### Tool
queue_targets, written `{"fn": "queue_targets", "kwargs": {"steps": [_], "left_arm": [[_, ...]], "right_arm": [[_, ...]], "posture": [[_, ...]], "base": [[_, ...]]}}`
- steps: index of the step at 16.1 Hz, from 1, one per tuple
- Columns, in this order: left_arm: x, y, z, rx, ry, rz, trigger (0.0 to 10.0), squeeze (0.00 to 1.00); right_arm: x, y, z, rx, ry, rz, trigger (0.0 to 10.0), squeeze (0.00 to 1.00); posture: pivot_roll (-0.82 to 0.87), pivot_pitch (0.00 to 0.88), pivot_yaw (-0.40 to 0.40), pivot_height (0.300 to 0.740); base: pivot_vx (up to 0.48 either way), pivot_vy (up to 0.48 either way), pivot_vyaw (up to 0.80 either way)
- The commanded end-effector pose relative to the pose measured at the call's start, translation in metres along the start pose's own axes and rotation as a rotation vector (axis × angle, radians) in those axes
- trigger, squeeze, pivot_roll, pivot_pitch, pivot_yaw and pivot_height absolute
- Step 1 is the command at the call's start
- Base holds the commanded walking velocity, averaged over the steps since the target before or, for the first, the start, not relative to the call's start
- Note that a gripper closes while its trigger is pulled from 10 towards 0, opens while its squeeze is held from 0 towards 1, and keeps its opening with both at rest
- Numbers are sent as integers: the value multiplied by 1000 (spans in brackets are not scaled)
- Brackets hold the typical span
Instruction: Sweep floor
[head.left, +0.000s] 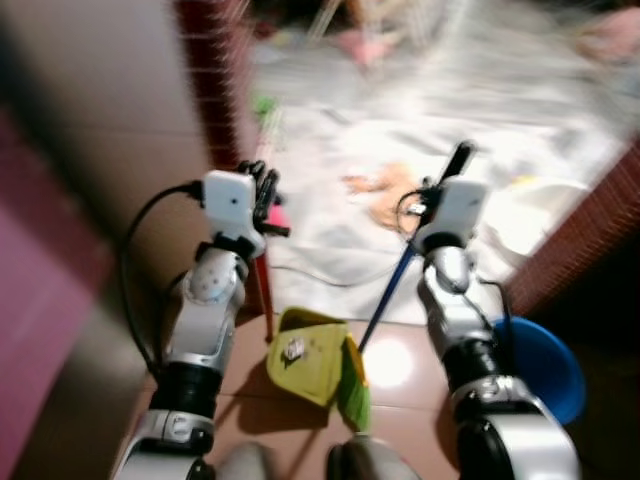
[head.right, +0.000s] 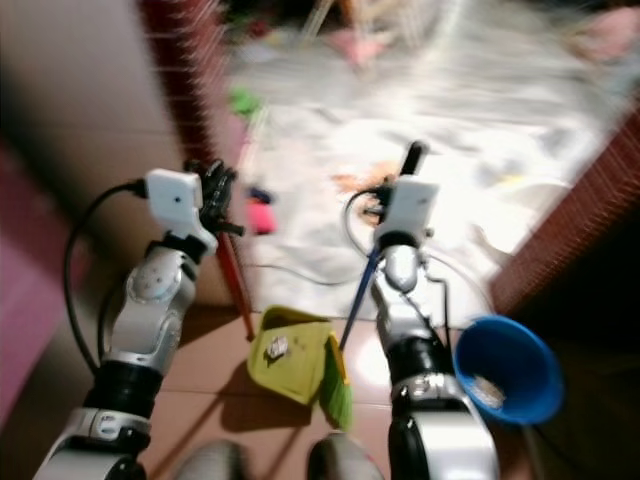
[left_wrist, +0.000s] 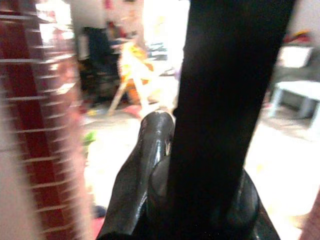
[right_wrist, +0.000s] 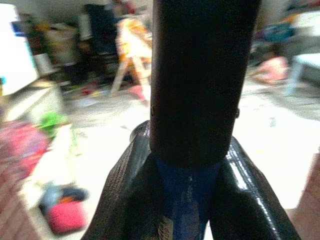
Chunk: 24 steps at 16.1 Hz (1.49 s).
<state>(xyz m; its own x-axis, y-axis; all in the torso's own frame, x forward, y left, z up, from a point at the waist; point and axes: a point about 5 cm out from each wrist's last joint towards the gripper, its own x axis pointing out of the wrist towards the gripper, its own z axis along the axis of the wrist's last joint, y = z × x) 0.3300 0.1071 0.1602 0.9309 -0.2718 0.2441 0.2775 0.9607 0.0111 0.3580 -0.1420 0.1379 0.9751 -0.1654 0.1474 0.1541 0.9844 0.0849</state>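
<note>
The right pincer (head.right: 404, 172) clamps the black grip of a blue broom handle (head.right: 358, 292), and the left pincer (head.right: 212, 192) grips the red dustpan handle (head.right: 234, 280). Both poles look light, stiff and smooth, best held high; the yellow-green dustpan (head.right: 290, 355) hangs just above the tiled floor (head.right: 220, 400).

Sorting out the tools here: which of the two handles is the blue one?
The blue handle is the one in the right gripper; the left gripper holds the red handle, rising from the yellow-green dustpan.
</note>
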Motion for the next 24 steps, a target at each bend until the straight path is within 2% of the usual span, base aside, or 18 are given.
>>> {"fn": "queue_targets", "kwargs": {"steps": [1, 4, 16, 24], "left_arm": [[3, -2, 9, -35, -35, 6, 10000, 0], [3, -4, 6, -37, -21, 16, 10000, 0], [4, -5, -1, -61, 43, 58, 10000, 0], [6, -5, 0, -67, 49, 61, 10000, 0]], "right_arm": [[5, 9, 8, 21, -13, 15, 10000, 0], [10, 15, 17, 56, -26, 14, 10000, 0], [11, 12, 9, 79, 27, 3, 10000, 0], [12, 12, 6, 69, 43, 15, 10000, 0]], "posture": [[-17, 10, -22, 740], [-21, 10, -23, 740], [-26, 11, -34, 740], [-28, 0, -41, 740]], "base": [[0, -292, -712], [0, -194, -329], [0, 0, 0], [-285, 0, 0]]}}
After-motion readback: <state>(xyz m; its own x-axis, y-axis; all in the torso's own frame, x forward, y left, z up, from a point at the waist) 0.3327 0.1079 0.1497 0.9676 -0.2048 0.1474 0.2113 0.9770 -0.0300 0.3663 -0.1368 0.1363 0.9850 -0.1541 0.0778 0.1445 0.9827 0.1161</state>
